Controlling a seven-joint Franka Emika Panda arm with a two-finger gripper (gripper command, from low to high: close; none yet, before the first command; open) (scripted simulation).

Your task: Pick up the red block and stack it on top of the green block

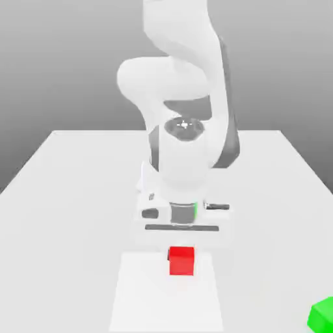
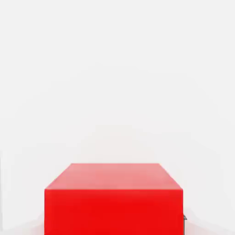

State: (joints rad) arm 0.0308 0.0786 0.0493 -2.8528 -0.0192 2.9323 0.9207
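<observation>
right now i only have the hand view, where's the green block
Observer: The green block sits at the exterior view's lower right, partly cut off by the picture's edge.

Operator: which way is that from the red one

Observer: Toward the exterior view's right and nearer the camera than the red block, with a wide gap between them.

Operator: anything stacked on the green

Observer: Nothing on the part of its top that I can see.

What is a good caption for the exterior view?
Robot arm with its jaws at the red block, green block near the right corner.
</observation>
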